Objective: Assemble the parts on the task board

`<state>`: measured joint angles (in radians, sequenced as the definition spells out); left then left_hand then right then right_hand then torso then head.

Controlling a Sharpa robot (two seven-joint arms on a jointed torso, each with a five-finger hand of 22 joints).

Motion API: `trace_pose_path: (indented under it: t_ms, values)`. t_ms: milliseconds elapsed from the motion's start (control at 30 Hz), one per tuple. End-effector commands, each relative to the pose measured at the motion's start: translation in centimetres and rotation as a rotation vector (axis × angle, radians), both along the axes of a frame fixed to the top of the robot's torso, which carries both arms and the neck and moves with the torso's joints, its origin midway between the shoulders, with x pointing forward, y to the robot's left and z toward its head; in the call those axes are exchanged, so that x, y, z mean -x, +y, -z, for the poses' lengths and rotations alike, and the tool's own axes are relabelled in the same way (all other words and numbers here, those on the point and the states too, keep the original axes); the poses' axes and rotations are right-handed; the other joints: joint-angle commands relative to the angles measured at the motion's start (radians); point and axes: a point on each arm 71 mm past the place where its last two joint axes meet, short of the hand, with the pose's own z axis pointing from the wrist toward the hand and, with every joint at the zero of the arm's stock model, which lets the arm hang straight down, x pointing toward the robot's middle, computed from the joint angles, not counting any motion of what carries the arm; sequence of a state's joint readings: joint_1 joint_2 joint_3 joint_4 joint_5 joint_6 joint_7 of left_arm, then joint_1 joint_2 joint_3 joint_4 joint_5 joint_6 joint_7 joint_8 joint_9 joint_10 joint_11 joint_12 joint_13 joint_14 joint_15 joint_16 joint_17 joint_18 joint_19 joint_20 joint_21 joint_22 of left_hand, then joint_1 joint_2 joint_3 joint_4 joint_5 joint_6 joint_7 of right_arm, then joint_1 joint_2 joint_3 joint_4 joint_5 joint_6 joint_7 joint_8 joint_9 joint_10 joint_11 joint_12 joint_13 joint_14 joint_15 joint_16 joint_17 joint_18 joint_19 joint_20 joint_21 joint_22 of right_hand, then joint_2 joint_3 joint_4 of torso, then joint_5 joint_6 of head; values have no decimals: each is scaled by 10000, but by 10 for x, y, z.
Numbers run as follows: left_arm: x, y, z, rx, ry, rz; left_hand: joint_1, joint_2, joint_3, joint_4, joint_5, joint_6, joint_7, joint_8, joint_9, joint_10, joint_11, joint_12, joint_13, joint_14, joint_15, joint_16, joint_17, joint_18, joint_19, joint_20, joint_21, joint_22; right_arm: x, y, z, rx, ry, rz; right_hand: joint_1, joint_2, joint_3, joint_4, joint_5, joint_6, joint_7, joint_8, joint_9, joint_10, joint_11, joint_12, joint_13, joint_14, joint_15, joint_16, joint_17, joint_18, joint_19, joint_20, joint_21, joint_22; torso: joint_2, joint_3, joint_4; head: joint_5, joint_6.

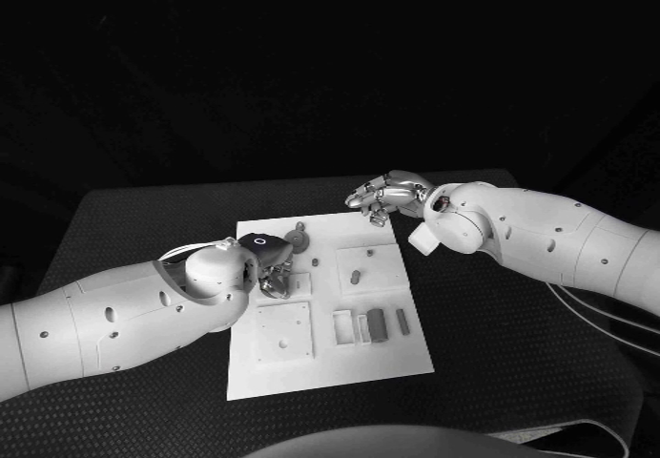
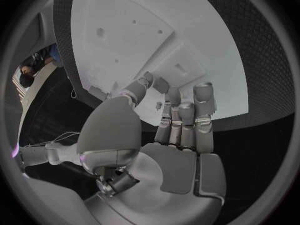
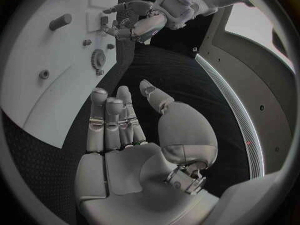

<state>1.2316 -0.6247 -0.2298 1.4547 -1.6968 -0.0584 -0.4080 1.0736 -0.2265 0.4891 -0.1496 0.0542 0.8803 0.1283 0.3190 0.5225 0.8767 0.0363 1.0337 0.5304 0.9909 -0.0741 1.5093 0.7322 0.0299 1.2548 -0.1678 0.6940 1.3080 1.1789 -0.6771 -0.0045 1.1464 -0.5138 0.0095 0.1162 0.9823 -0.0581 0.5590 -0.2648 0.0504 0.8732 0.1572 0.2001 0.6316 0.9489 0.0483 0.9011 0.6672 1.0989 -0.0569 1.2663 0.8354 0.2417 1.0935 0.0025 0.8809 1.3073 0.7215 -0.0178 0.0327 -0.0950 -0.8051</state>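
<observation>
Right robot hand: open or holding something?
Open. The right robot hand shows a bare palm and spread fingers, hovering off the white board's far corner.

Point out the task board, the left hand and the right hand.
task board [image 1: 330, 377]: head view, bare near edge of the plate.
left hand [image 1: 273, 267]: head view, middle of the hand, over the board.
right hand [image 1: 385, 196]: head view, middle of the hand.

Head camera looks down on the task board [image 1: 327, 372]; 2 wrist cameras view it close, from opposite sides.
</observation>
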Motion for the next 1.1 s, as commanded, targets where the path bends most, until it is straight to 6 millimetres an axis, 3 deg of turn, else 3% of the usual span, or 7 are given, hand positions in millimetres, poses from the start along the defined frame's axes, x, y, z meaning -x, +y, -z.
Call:
trace_pose_path:
  t_ms: [33, 367, 533, 633, 933, 1100]
  values:
    - [1, 0, 0, 261, -102, -25, 39, -115, 51, 62, -55, -484, 237, -130, -81, 31, 51, -4, -15, 19, 64, 25, -16, 1169, 78, 6, -42, 56, 1, 1, 0, -65, -19, -119, -104, 13, -15, 67, 38, -6, 47, -49, -15, -35, 27, 54, -17, -62, -4, -45, -15, 201, -5, -49, -49, 159, 1, 0, -2, -2, -2]
    - [4, 9, -10, 766, -482, -127, 176, -403, 200, 286, -55, -1540, 183, -474, -267, 87, 11, 14, -35, 95, 36, -10, -32, 1217, 180, 34, -125, 53, 1, 1, 0, -63, -22, -104, -104, 14, -15, 67, 38, -7, 48, -49, -15, -37, 27, 54, -20, -62, -3, -45, -16, 201, -5, -49, -49, 159, -4, 7, 2, 3, 16]
    - [2, 9, -19, 1100, -653, -154, 225, -503, 215, 451, -55, -1918, 45, -295, -169, 148, -116, 19, -50, 138, -90, -34, -39, 1194, 230, -21, -162, 65, 1, 1, 0, -63, -21, -103, -104, 14, -15, 67, 38, -8, 48, -49, -16, -38, 28, 55, -21, -62, -3, -45, -16, 201, -6, -49, -50, 159, -1, 6, 1, 18, 46]
    - [1, 10, -24, 1442, -669, -206, 237, -513, 199, 507, -55, -1922, 76, -139, -100, 165, -96, 27, -51, 151, -72, -43, -39, 1179, 241, -42, -177, 74, 1, 0, 0, -60, -22, -91, -103, 15, -14, 67, 38, -8, 48, -49, -16, -39, 28, 55, -22, -62, -3, -45, -16, 201, -6, -49, -50, 159, 0, 5, -4, 18, 52]
    - [-10, 26, -44, 3579, -92, -953, 262, -355, 103, 614, -54, -1254, 293, 570, 96, -65, 107, -81, -104, -28, 119, -238, -101, 1143, 15, 68, -395, 63, 1, -1, 1, -47, -22, -59, -104, 16, -15, 67, 38, -9, 48, -49, -16, -40, 28, 56, -24, -62, -3, -44, -16, 201, -5, -49, -50, 159, -6, 7, 14, 15, 119]
    - [-26, 41, -49, 4113, -351, -1148, 581, -56, 196, 343, -48, -1117, 413, 608, -27, -441, 260, -803, -541, -381, 273, -796, -329, 1037, -426, 248, -918, -153, 1, -1, 1, -46, -22, -57, -104, 18, -14, 68, 38, -9, 48, -48, -16, -40, 28, 57, -25, -61, -2, -44, -16, 201, -5, -49, -50, 159, -7, 8, 16, 40, 184]
